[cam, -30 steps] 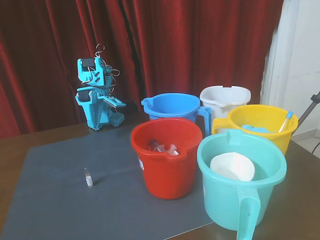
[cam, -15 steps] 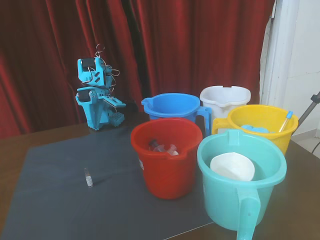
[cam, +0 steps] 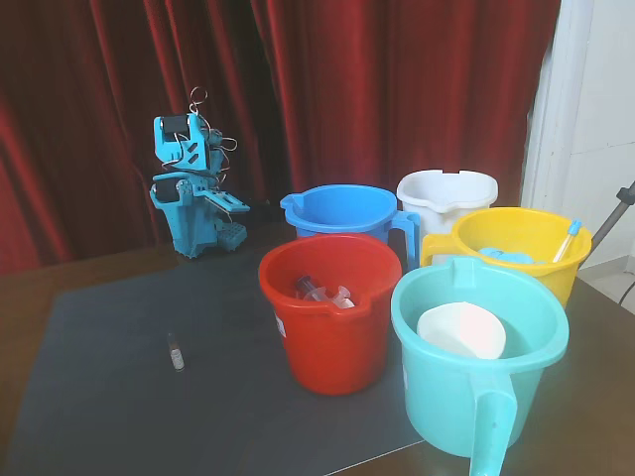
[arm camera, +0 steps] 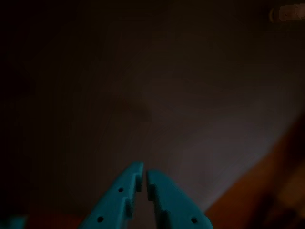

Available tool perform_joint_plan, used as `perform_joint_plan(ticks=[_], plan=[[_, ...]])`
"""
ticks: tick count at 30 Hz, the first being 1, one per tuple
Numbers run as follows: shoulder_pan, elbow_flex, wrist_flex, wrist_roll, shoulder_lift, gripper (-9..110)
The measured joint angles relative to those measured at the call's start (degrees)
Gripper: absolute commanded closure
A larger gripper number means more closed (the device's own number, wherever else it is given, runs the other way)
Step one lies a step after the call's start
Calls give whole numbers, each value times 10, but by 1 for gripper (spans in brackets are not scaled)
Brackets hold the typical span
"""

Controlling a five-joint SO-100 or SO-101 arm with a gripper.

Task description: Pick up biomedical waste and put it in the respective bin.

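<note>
Vial alone on mat; red bucket nr (right).

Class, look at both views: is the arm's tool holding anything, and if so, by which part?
Nothing is held. The tool is shut and empty, and the vial lies on the dark mat, far from the folded arm.

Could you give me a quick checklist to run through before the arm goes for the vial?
1. Vial lies alone on the dark mat, clear of the buckets: ok.
2. Pincer empty, its tips nearly together: ok, but it must open before the grasp.
3. Arm folded at the back, far from the vial: ok.
4. Path from arm to vial free of buckets: ok.
5. Which bucket fits this waste: cannot tell.
</note>
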Motion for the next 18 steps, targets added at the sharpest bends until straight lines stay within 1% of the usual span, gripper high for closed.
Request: perform_joint_plan(ticks=[2, 5, 8, 9, 10, 12, 18], plan=[[0, 0, -77, 0, -5, 102], [0, 0, -159, -1, -5, 102], [-3, 0, -279, 0, -6, 102], [-5, 1, -330, 17, -7, 102], [-5, 1, -373, 40, -7, 101], [-6, 1, -414, 107, -7, 101], [-6, 1, -416, 330, -7, 101]])
